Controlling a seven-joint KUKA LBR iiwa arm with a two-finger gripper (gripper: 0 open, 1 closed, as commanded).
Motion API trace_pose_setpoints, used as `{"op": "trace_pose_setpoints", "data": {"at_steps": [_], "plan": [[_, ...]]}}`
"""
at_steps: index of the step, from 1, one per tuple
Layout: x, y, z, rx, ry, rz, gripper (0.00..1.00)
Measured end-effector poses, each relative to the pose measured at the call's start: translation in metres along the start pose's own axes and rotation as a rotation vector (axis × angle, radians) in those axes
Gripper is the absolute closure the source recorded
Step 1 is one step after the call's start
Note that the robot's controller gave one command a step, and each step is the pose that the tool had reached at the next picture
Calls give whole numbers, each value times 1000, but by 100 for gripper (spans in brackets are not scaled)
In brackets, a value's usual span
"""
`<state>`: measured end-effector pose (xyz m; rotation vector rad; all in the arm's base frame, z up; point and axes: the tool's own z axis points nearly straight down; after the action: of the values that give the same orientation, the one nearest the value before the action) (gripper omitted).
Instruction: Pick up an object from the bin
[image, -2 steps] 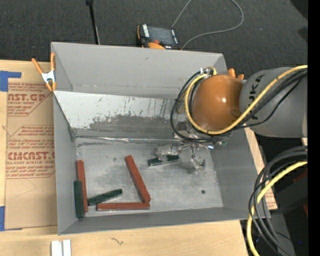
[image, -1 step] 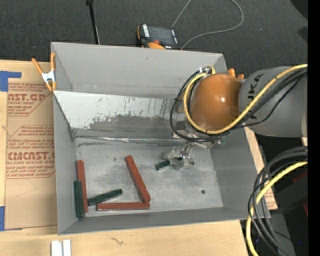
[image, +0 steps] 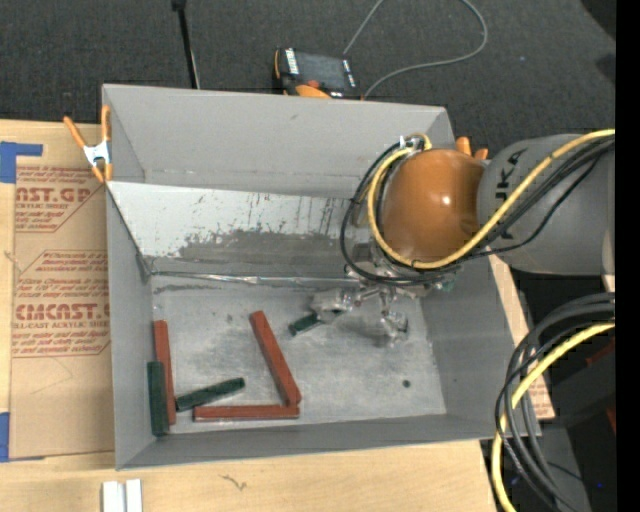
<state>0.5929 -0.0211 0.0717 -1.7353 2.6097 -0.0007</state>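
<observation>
So, the arm comes in from the right with that orange cover on its wrist. The gripper is down low over the floor of the bin, right of centre and close to the back wall. The fingers look spread apart to me, with nothing between them, though the metal blends into the grey floor so I wouldn't swear to it.

The short green stick lies just beside the finger that's toward the middle of the bin; touching or not, I can't tell. Next nearest is a slanted red stick running toward the front, where its lower end meets a flat red stick — the two make an L. A longer green stick lies just behind that flat one. Over by the left wall, another red stick and a dark green stick lie side by side, pointing front to back.
</observation>
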Motion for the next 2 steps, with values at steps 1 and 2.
{"op": "trace_pose_setpoints", "data": {"at_steps": [1,2], "plan": [[-65,31,-18,-4,-2,41,0],[-106,53,1,-2,-1,29,0]]}}
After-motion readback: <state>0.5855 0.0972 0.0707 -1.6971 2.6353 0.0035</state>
